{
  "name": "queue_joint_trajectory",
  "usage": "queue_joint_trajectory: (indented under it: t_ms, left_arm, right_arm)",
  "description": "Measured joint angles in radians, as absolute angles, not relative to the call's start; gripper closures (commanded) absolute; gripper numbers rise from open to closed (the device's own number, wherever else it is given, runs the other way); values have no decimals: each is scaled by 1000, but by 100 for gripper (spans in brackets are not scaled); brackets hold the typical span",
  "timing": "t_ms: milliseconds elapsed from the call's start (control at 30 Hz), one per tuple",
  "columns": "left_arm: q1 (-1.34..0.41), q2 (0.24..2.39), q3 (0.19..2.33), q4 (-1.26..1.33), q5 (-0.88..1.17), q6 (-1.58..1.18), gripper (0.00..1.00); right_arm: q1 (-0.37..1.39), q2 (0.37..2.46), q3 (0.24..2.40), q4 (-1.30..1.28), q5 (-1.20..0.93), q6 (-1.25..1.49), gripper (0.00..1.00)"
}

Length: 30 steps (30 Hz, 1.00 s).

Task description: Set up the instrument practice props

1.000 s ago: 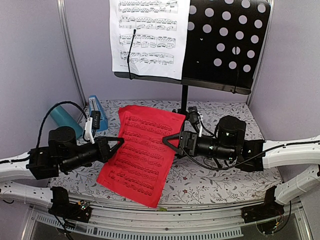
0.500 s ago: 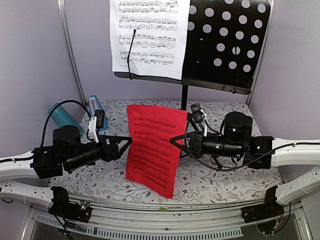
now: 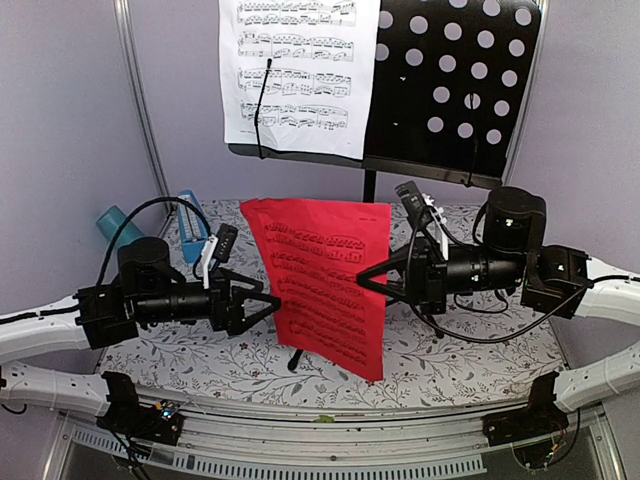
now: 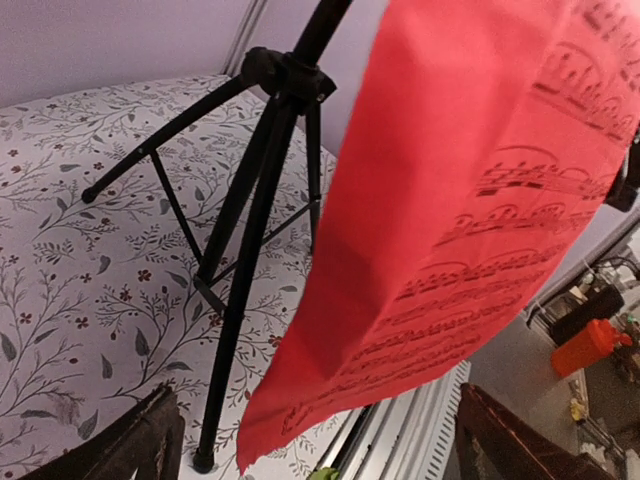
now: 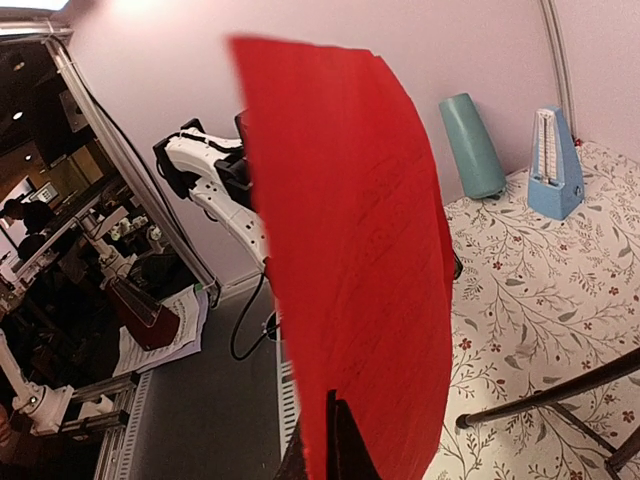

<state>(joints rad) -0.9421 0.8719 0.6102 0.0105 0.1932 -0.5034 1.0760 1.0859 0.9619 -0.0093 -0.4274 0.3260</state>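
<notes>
The red sheet of music [image 3: 325, 285] hangs upright above the table, and my right gripper [image 3: 363, 278] is shut on its right edge. In the right wrist view the dark fingertips [image 5: 345, 440] pinch the red sheet [image 5: 350, 250]. My left gripper [image 3: 270, 300] stands open just left of the sheet without touching it. Its two fingers sit far apart at the bottom of the left wrist view, either side of the sheet's lower corner [image 4: 300, 400]. The black music stand [image 3: 450, 90] holds the white sheet of music [image 3: 300, 75] on its left half. The blue metronome [image 3: 190, 222] is behind the left arm.
A teal cup [image 3: 112, 225] lies at the back left beside the metronome [image 5: 555, 165]. The stand's tripod legs [image 4: 250, 240] spread over the flowered tablecloth [image 3: 460, 350] under the sheet. Grey walls close in both sides and the back.
The red sheet passed from my left gripper to my right. My left gripper let go of its left edge and opened. My right gripper shut on the right edge and lifted it.
</notes>
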Motion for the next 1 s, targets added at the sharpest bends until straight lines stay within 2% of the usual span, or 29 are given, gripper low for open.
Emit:
queue_joint_trajectory:
  t_ms: [133, 233, 333, 433, 533, 900, 1000]
  left_arm:
    - [-940, 904, 636, 33, 281, -480, 7]
    - [-939, 908, 652, 60, 327, -473, 13]
    - [-939, 907, 675, 89, 364, -472, 26]
    - [-937, 907, 709, 121, 397, -480, 49]
    - [-937, 907, 746, 159, 429, -492, 66]
    - [-943, 953, 813, 244, 463, -532, 99]
    - [-949, 976, 847, 242, 453, -532, 100]
  right_arm:
    - [1072, 1068, 1018, -63, -469, 282, 100]
    - [1070, 1061, 1044, -89, -492, 265, 100]
    - [1064, 1056, 1064, -117, -497, 257, 100]
    - [1053, 1049, 1084, -144, -494, 251, 100]
    - [1042, 1037, 1105, -168, -481, 250, 100]
    - [1013, 994, 1168, -221, -402, 249, 100]
    - [1013, 989, 1168, -230, -385, 246, 100]
